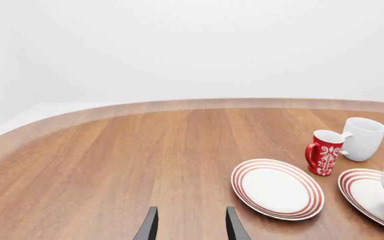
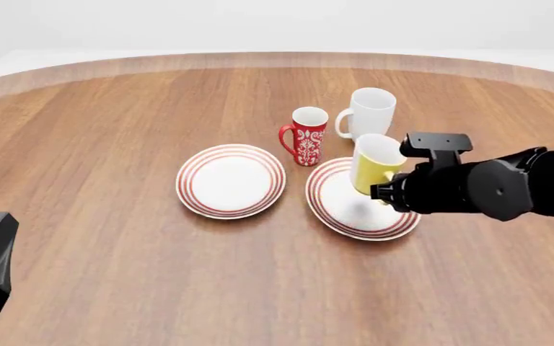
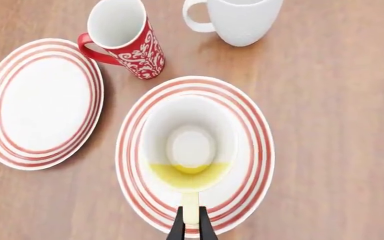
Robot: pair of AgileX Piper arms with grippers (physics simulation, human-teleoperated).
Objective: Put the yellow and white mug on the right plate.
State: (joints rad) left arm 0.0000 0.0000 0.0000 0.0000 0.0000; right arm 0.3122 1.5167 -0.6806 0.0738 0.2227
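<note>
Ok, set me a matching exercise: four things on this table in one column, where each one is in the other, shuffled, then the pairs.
1. Yellow and white cylindrical mug
2. Red mug with white pattern
3. Tall all-white mug
4. Left red-ringed white plate

A. Bare, nothing on it
B. Farthest from the arms
C. Over the right red-ringed plate, handle pinched by the right tool
D. On the wood, at the far side of the gap between both plates

Pairs: 1-C, 2-D, 3-B, 4-A

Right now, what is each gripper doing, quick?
Left gripper: open, holding nothing.
Right gripper: closed on the yellow and white mug's handle, over the right plate.
</note>
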